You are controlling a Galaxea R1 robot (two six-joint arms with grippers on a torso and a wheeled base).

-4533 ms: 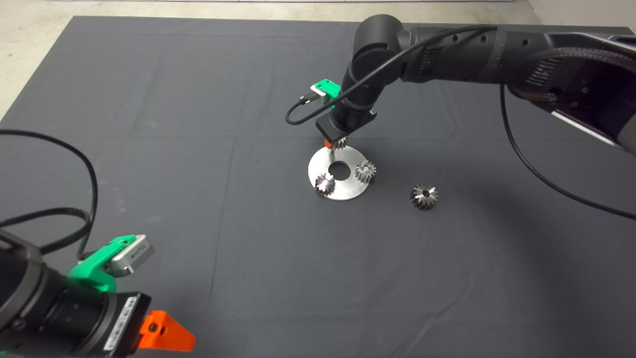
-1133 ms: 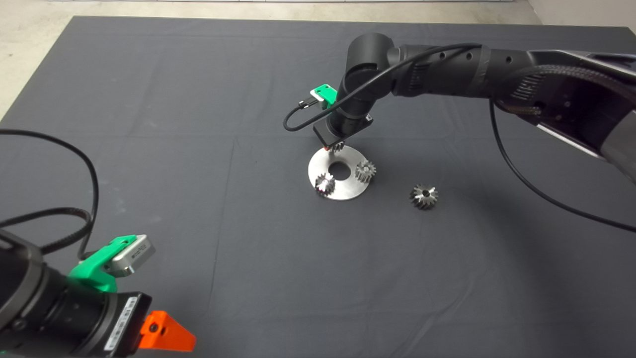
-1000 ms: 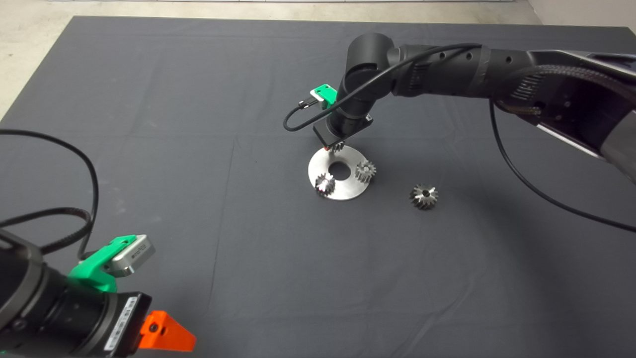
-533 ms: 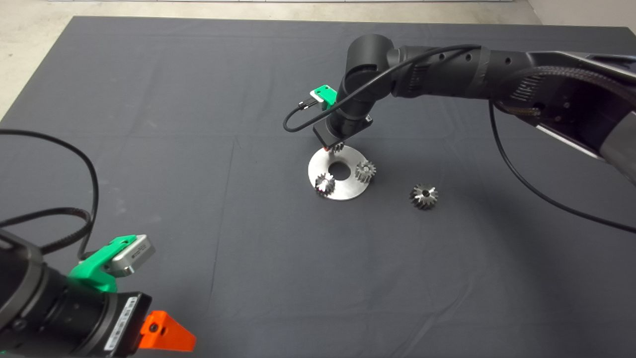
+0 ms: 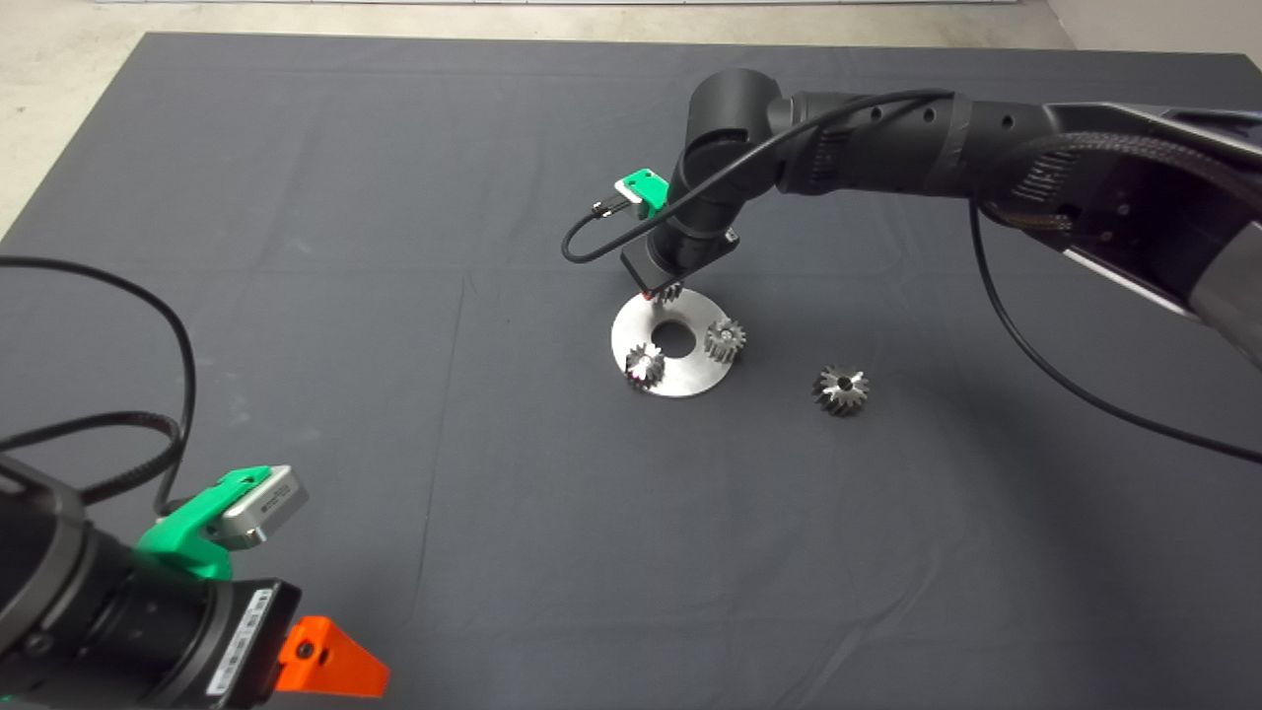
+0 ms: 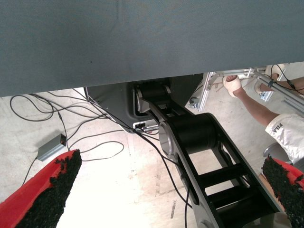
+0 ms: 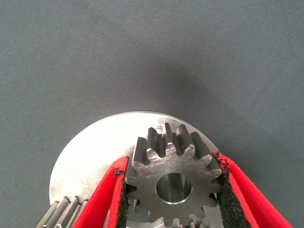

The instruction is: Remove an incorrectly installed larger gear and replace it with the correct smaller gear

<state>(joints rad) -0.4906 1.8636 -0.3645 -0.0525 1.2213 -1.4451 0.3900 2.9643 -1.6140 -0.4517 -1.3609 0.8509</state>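
The right end effector (image 7: pixel 173 190) is clenched on the smaller gear (image 7: pixel 173 185), one black pad pressed to the teeth on each flank, so the dark centre hole faces up and stays free, which looks meant for seating it on a post. In the head view this gear (image 5: pixel 671 290) sits at about 12 o'clock on the round steel plate (image 5: pixel 680 380), just beyond the plate's central hole. Two brighter small gears occupy the other stations, one at about 7 o'clock (image 5: pixel 645 364) and one at about 3 o'clock (image 5: pixel 726 338), so the 12 o'clock spot appears to be the open place being filled. The larger gear (image 5: pixel 841 388) lies flat on the desk (image 5: pixel 296 247), off the plate and well out toward 4 o'clock, clear of the work. The left end effector (image 5: pixel 325 666) waits at the lower left edge, its fingers (image 6: pixel 47 194) spread wide and holding nothing.
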